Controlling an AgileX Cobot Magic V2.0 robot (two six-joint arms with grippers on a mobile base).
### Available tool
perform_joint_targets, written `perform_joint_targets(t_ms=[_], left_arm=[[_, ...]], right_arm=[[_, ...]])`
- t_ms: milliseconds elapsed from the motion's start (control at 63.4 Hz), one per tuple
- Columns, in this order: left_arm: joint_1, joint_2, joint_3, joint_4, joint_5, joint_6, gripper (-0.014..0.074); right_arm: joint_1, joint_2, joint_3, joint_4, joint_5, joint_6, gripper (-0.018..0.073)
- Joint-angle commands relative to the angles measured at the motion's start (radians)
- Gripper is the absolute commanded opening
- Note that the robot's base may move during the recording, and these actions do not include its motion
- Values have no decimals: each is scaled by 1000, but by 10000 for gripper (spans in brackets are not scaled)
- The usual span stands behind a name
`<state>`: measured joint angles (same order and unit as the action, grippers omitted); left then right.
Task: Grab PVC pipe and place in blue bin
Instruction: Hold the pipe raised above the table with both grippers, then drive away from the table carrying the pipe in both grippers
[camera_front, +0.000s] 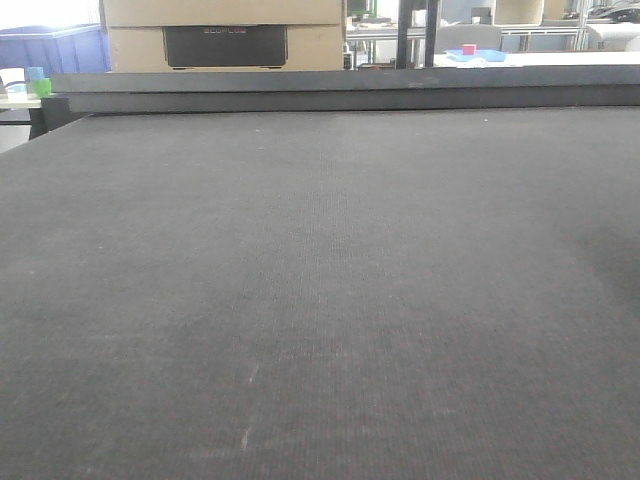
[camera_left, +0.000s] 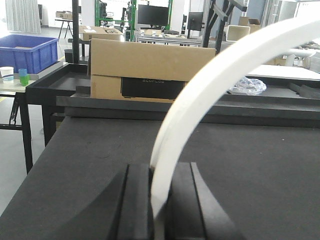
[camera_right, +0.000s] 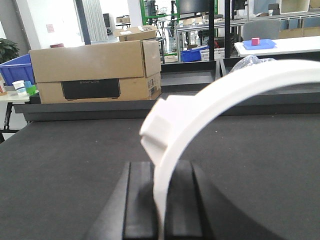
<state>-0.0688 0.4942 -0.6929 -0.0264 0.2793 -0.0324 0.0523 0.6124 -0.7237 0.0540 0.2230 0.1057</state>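
The left gripper (camera_left: 160, 172) holds no PVC pipe, its own white curved part bending up and to the right over the black table (camera_left: 260, 165). The right gripper (camera_right: 161, 172) holds no pipe either, its own white curved part bending the same way, with a blocky end near its fingers. A blue bin (camera_left: 30, 50) sits far back on the left, well apart, beside a cardboard box (camera_left: 150, 62).
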Motion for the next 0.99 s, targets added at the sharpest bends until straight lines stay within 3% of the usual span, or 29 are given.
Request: perform_joint_targets(t_ms=[0, 978], left_arm=[[-8, -4, 0, -5, -33, -2, -111], [-8, -11, 0, -5, -35, -2, -111]], right_arm=[[0, -7, 3, -6, -30, -4, -168], [0, -7, 3, -6, -30, -4, -168]])
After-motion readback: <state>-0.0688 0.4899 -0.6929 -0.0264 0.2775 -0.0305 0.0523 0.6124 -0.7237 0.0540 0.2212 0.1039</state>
